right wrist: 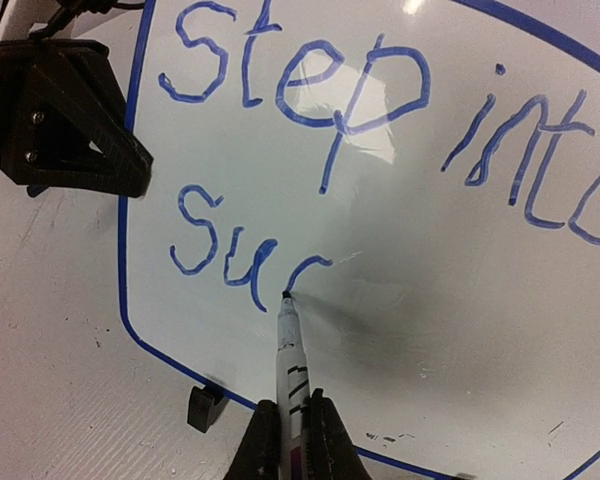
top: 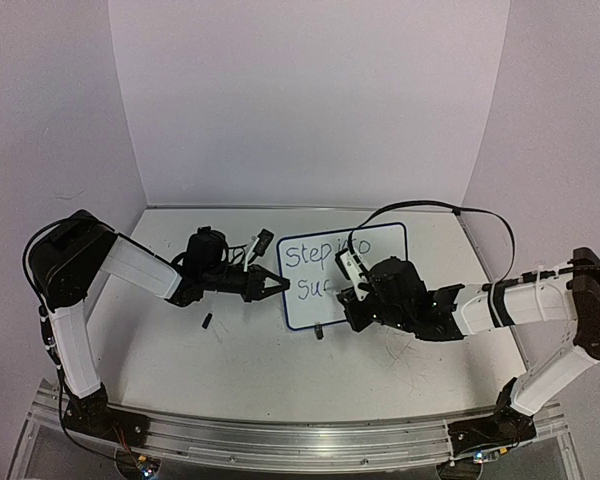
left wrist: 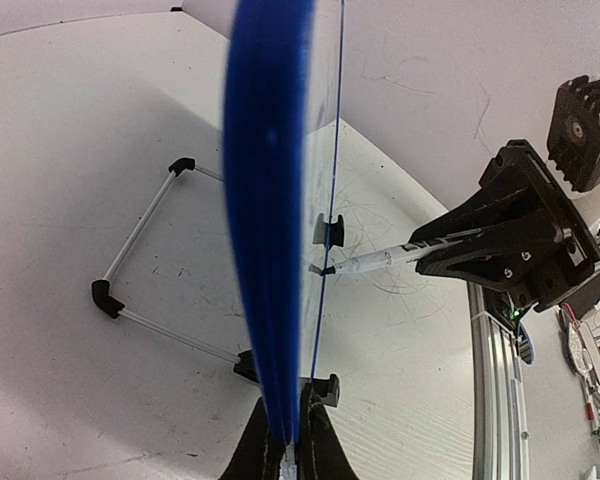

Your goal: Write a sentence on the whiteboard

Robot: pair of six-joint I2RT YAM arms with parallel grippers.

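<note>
Mid-sentence: the whiteboard (top: pixel 315 312) stands upright near the middle of the table (top: pixel 180 350), propped on its wire stand (left wrist: pixel 140 230). Its left edge is pinched between the clenched fingers of the left gripper (top: pixel 278 285), which steadies it from the left. From the right, the right gripper (right wrist: pixel 290 440) is clamped on a marker (right wrist: pixel 290 350) whose tip touches the board's face on the lower line. The sentence (right wrist: pixel 352 115) is partly written in blue: "Step into" runs across the top line, and below it "Suc" is down, the tip resting at the lower end of the letter c. By that reckoning the job looks a little past halfway. What seems left is the rest of the second-line word, any closing mark, and then lifting the marker clear and letting go of the board. The board to the right of "Suc" is bare, so the remaining letters should fit on that line, though the letters so far are large. A small black piece (top: pixel 207 322), possibly the marker's cap, lies on the table just to the near side of the left gripper; it is too small to name for sure
</note>
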